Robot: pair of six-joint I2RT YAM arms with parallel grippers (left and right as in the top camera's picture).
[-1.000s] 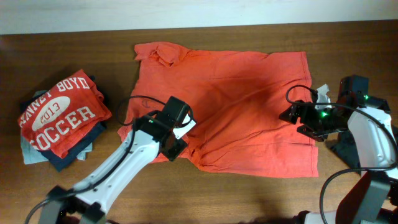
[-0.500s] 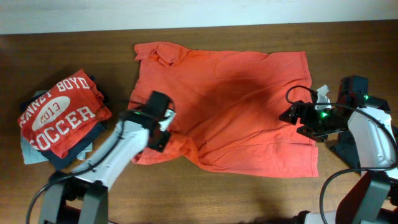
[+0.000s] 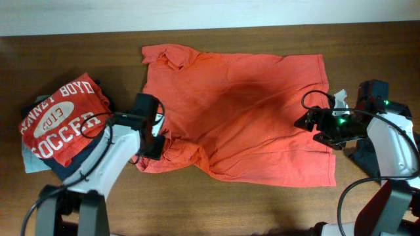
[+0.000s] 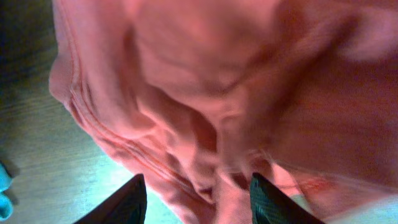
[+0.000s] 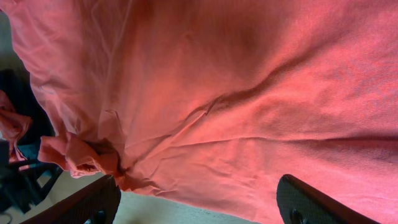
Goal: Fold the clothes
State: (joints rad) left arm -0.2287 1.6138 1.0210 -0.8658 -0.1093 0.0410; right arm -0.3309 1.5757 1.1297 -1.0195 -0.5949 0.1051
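A large orange-red collared shirt lies spread over the middle of the wooden table, collar at the back left. Its lower-left corner is bunched under my left gripper. In the left wrist view the two dark fingertips stand apart over crumpled shirt fabric, gripping nothing, so the left gripper is open. My right gripper hovers at the shirt's right edge. Its jaws are wide open above flat fabric, as the right gripper shows in its wrist view. More clothes sit folded at the left.
The folded stack at the left has a red "SOCCER" tee on top, over a dark navy piece and a pale grey-blue one. A dark item lies under the right arm. The pale wall borders the table's back.
My left gripper moved left, shutting partway over the shirt's bunched lower-left part. The right arm stayed still.
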